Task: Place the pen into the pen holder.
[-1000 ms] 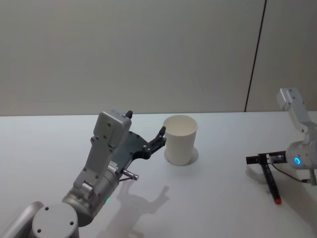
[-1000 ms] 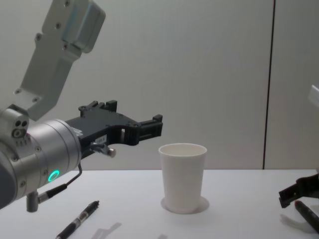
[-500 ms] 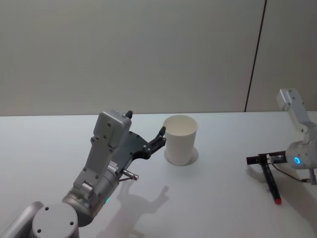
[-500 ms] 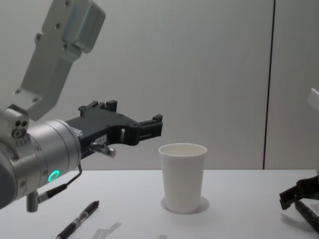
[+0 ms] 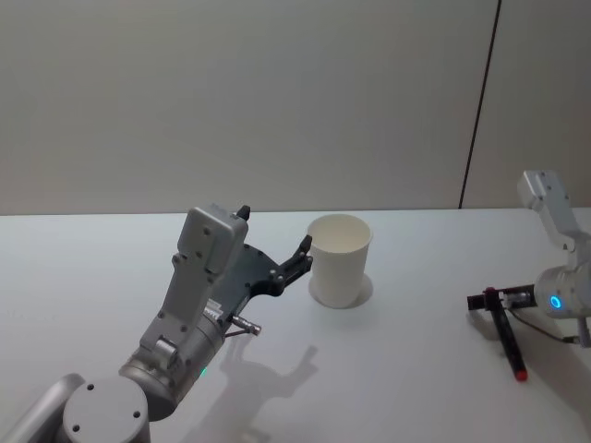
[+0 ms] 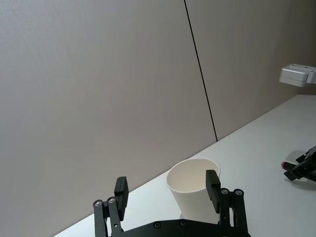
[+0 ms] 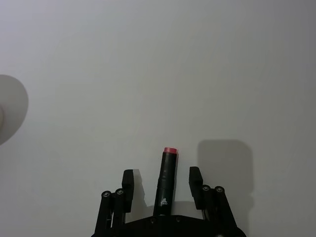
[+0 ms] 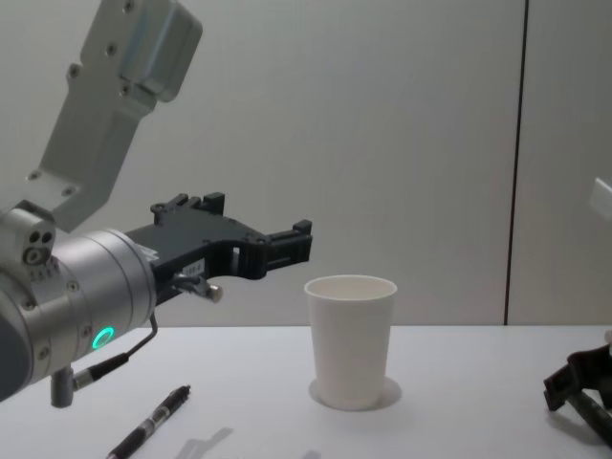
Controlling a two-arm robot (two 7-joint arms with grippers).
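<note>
The pen holder (image 5: pixel 340 260) is a white paper cup standing upright mid-table, also in the chest view (image 8: pixel 350 339) and the left wrist view (image 6: pixel 193 190). A black pen with a red end (image 5: pixel 509 341) lies on the table at the right. My right gripper (image 5: pixel 492 300) is low over its far end, open; in the right wrist view the pen (image 7: pixel 166 183) lies between the spread fingers (image 7: pixel 128 183) of that gripper (image 7: pixel 162 172) with gaps on both sides. My left gripper (image 5: pixel 300 254) hovers open just left of the cup, holding nothing.
A second black pen (image 8: pixel 153 421) lies on the white table (image 5: pixel 416 369) at the near left, under my left arm. A grey wall with a dark vertical seam (image 5: pixel 480 101) stands behind the table.
My right gripper has shifted slightly to the right along the red-ended pen. The left arm and the cup have not moved.
</note>
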